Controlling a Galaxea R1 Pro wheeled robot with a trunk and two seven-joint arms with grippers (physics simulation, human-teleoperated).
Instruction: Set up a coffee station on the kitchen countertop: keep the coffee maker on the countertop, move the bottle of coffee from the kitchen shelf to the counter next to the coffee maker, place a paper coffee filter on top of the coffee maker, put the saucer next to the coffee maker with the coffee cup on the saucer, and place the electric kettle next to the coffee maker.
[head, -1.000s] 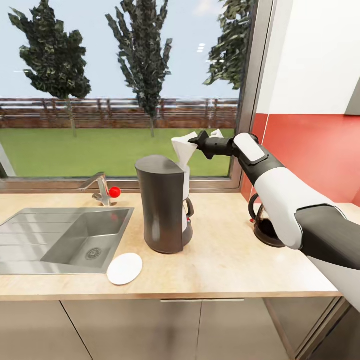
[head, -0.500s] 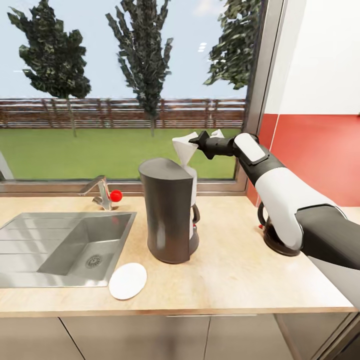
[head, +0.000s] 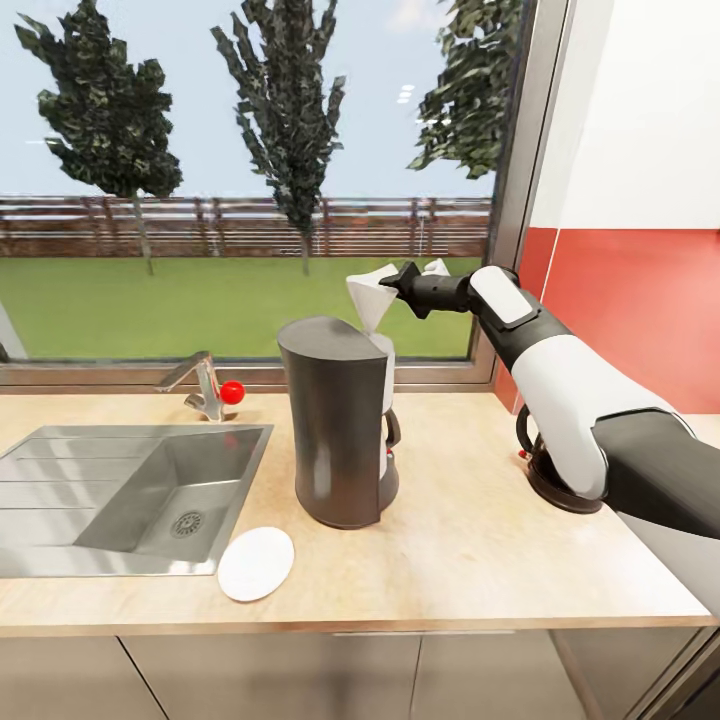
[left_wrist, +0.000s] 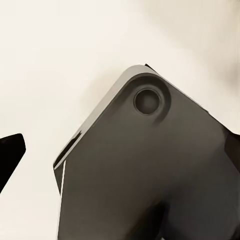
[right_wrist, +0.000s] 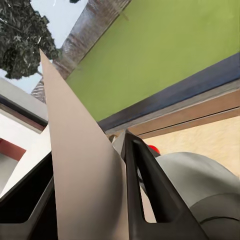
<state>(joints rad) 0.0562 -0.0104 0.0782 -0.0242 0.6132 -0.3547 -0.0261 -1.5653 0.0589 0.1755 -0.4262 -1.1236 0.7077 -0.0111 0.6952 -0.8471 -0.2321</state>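
We pinch the paper coffee filter (head: 370, 296) tight in our right hand's fingers (head: 398, 281), just above the top back edge of the coffee maker (head: 338, 424). To do this well, we should bring the filter forward over the flat top, go down slowly until it rests there, and only then let go. The saucer (head: 256, 563) lies on the counter (head: 480, 540) near the coffee maker's base, and we cannot tell if our left fingers are open.
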